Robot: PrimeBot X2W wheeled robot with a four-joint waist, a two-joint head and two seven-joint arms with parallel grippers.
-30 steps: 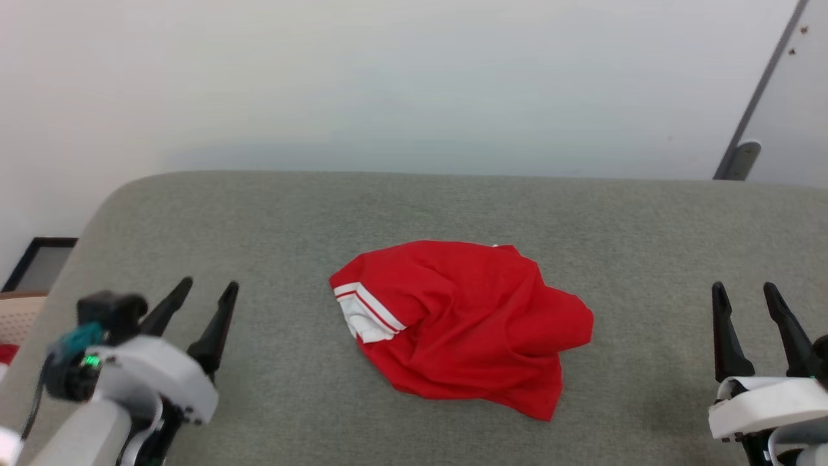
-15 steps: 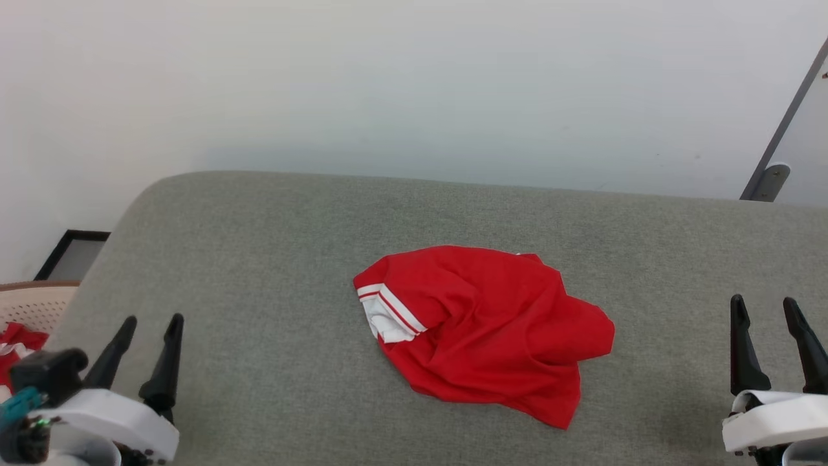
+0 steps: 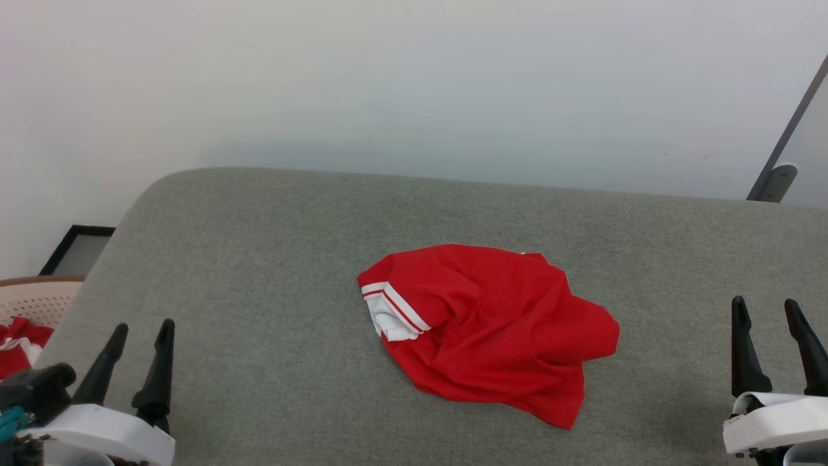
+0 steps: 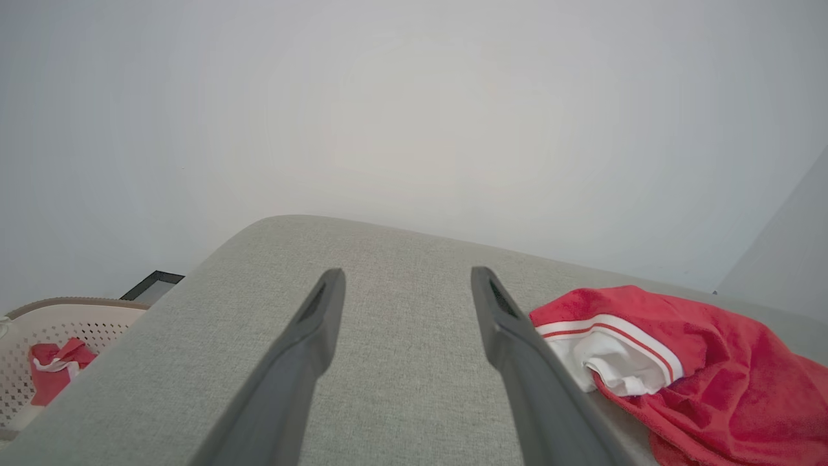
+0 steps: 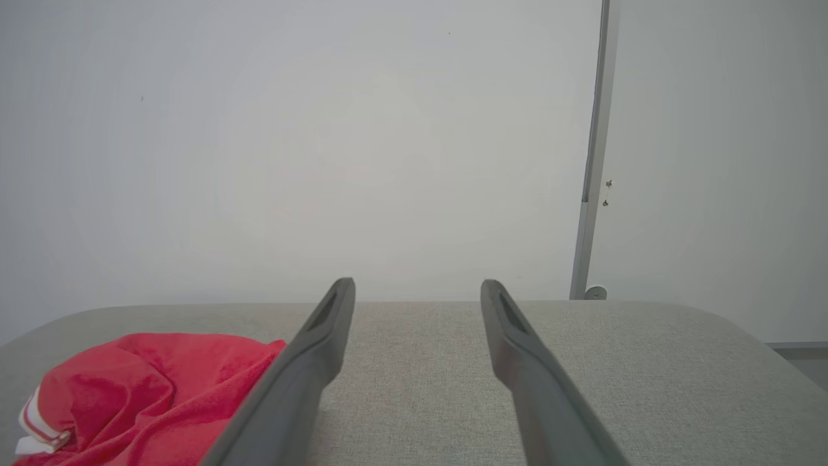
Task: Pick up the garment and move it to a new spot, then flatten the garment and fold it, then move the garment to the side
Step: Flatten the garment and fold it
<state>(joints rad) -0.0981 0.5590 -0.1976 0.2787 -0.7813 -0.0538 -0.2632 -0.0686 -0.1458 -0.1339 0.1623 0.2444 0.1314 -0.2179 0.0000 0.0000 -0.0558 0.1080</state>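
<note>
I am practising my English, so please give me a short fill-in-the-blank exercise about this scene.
The crumpled garment is mostly ____. Its visible sleeve is ____ with striped trim. The left gripper and the right gripper both stand ____, holding nothing.
Missing words: red; white; open.

The red jersey garment (image 3: 495, 330) with a white sleeve edged in red-and-white striped trim lies crumpled in a loose heap on the grey fabric surface (image 3: 272, 259), near its middle, sleeve end turned toward the left.
</note>
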